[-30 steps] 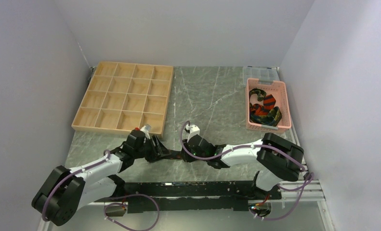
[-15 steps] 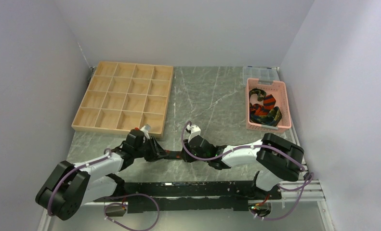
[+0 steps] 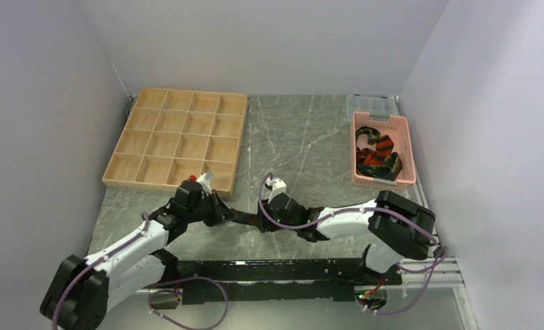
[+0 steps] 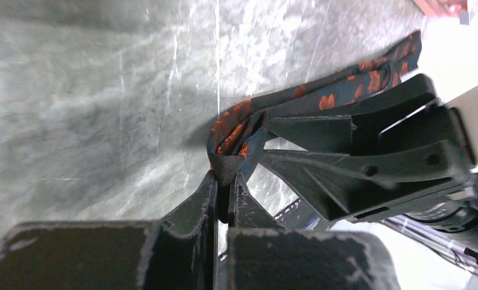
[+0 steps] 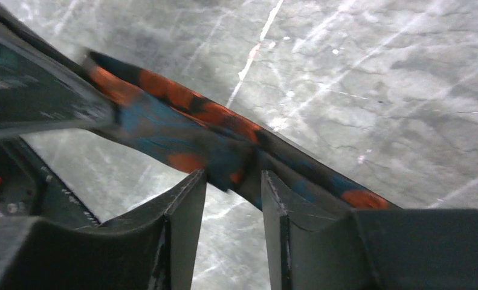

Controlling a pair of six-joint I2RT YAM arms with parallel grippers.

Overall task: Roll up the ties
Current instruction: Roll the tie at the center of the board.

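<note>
The left claw (image 4: 224, 180) has its jaws pressed together, pinching the folded end of a long narrow black fabric tie with orange-red blotches (image 4: 345, 90). The right claw (image 5: 231, 181) has its jaws a narrow way apart, with the same tie crossing at their tips; whether the pads press it cannot be told. The tie is held over the grey marbled table (image 3: 303, 137), near its front edge. Its long axis runs left to right from one claw to the other, the fold towards the left arm. More patterned ties (image 3: 375, 159) lie heaped in the pink slotted plastic basket (image 3: 384, 181) at the right. Compared with one second ago, the left claw has shut from well open, it has risen slightly, and the right claw has loosened slightly.
</note>
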